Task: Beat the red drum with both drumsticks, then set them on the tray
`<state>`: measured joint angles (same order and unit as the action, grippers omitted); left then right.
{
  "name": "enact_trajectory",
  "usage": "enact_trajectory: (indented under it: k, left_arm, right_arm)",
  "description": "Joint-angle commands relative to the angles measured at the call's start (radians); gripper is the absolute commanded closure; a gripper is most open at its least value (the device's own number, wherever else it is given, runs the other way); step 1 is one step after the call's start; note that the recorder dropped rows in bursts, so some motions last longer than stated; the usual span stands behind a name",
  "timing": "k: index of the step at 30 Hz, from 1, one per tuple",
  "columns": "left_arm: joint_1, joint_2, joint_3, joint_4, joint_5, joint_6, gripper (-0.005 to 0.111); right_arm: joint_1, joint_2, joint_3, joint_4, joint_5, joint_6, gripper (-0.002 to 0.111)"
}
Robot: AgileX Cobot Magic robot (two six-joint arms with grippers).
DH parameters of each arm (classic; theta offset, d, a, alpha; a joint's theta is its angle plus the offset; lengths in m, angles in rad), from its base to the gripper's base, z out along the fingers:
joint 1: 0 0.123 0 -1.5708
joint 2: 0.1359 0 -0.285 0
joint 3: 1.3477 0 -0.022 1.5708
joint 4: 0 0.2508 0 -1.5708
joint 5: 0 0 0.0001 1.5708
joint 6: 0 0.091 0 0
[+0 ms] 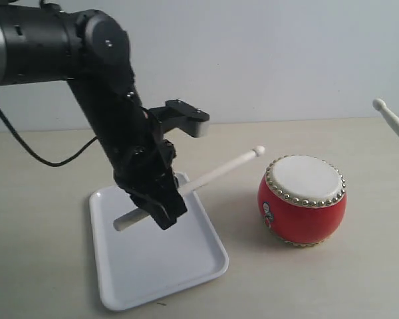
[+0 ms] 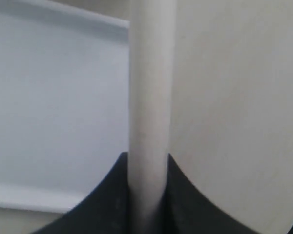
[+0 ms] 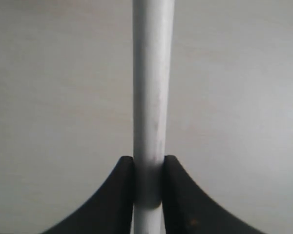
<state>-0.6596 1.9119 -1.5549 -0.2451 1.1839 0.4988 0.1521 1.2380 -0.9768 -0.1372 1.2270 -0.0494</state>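
Note:
The red drum with a cream studded skin stands on the table, right of the white tray. My left gripper hangs over the tray's far part, shut on a pale drumstick whose bead tip points toward the drum without touching it. In the left wrist view that drumstick runs straight out from between the black fingers, with the tray beneath. A second drumstick pokes in at the right edge; its gripper is out of the exterior view. The right wrist view shows my right gripper shut on this stick.
The left arm slants down from the upper left, with a black cable trailing behind it. A pale wall rises behind the beige table.

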Motion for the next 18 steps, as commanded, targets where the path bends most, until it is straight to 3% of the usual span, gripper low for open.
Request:
enact_trajectory:
  k: [1,7,12,15,18]
  left_arm:
    - [-0.053,0.052,-0.096,0.032,0.019,-0.026,0.107]
    - [-0.081,0.137,-0.276,0.026,0.017,-0.044,0.107]
    - [-0.081,0.288,-0.277,-0.001,0.037,-0.05,0.107]
    - [-0.081,0.248,-0.283,0.002,0.037,-0.027,0.107]
    - [-0.081,0.173,-0.371,-0.006,0.037,-0.036,0.107]
  right_arm:
    - [-0.007,-0.017,0.004,0.001,-0.006,-0.009,0.108]
    - [-0.007,-0.017,0.006,0.004,-0.006,-0.013,0.108]
    - [-0.007,-0.017,0.006,0.022,-0.006,-0.017,0.108]
    - [-0.007,-0.015,0.006,0.032,-0.006,-0.027,0.108]
    - [-0.007,-0.015,0.006,0.037,-0.006,-0.027,0.108]
